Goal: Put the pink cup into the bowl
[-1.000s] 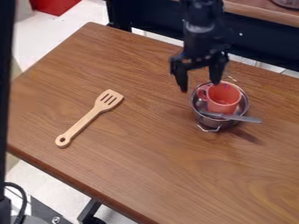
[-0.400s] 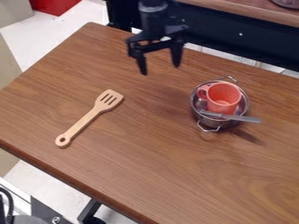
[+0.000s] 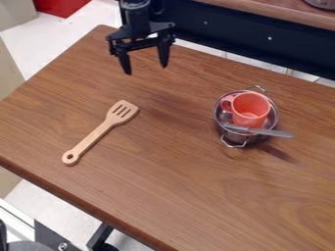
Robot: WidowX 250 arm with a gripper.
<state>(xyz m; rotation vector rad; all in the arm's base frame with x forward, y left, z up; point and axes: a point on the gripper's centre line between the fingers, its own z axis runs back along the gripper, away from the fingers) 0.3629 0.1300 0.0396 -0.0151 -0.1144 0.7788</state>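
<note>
The black gripper (image 3: 146, 69) hangs over the table's far left part, open and with nothing between its fingers. Well to its right, the pink cup (image 3: 250, 110) rests inside the metal bowl (image 3: 218, 128), a pot-like one with two wire handles. The cup's handle points to the left. A knife (image 3: 270, 132) lies across the bowl's near side, in front of the cup, its grey handle sticking out over the rim to the right. What lies beneath the cup in the bowl is hidden.
A wooden slotted spatula (image 3: 99, 131) lies on the left half of the wooden table (image 3: 183, 191), slots toward the far side. Behind the table's far edge runs a dark frame (image 3: 262, 44) with a wooden surface above it.
The gripper has moved left, from above the bowl to the table's far left part, and is empty. The cup, bowl, knife and spatula have stayed in place.
</note>
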